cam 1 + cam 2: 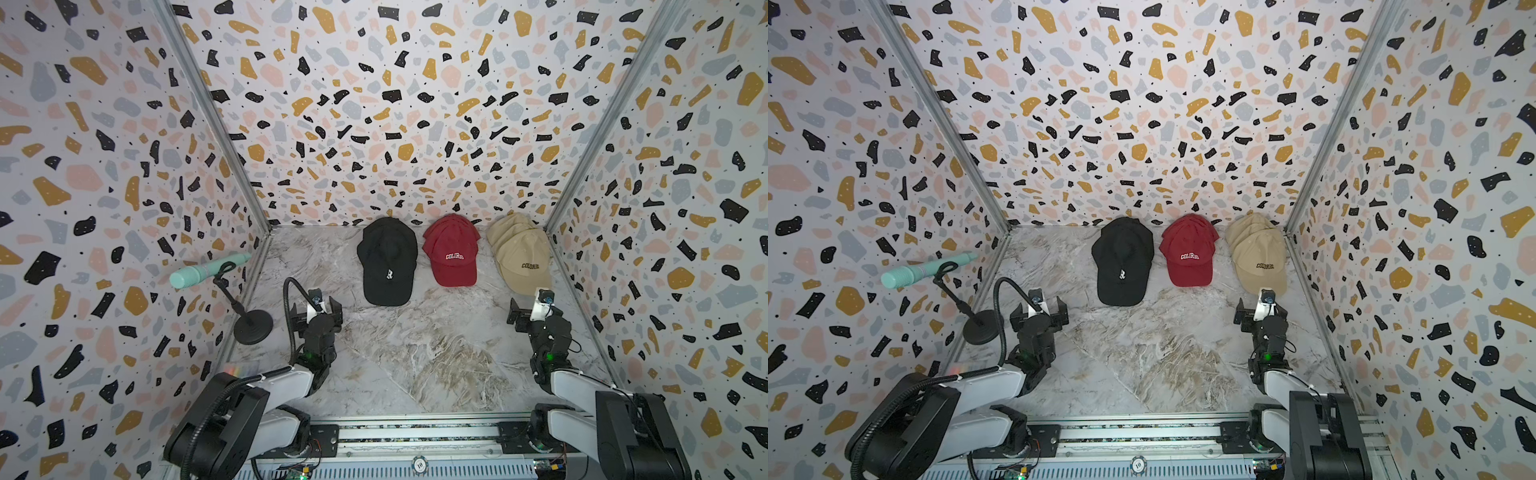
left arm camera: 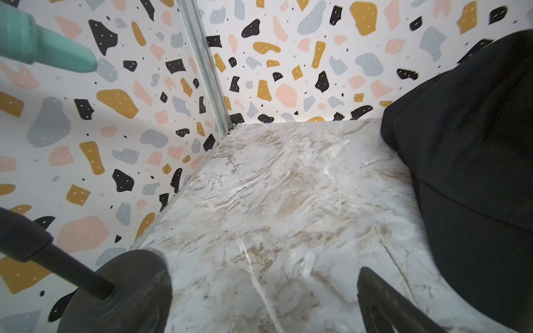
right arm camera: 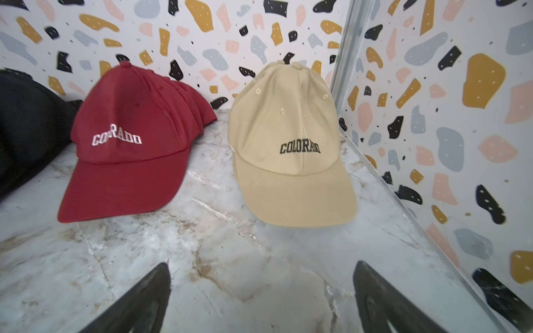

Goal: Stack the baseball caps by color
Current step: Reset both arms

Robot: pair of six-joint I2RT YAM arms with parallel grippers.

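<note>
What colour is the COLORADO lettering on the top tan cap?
Black lettering on the tan cap; it shows best in the right wrist view.
</note>
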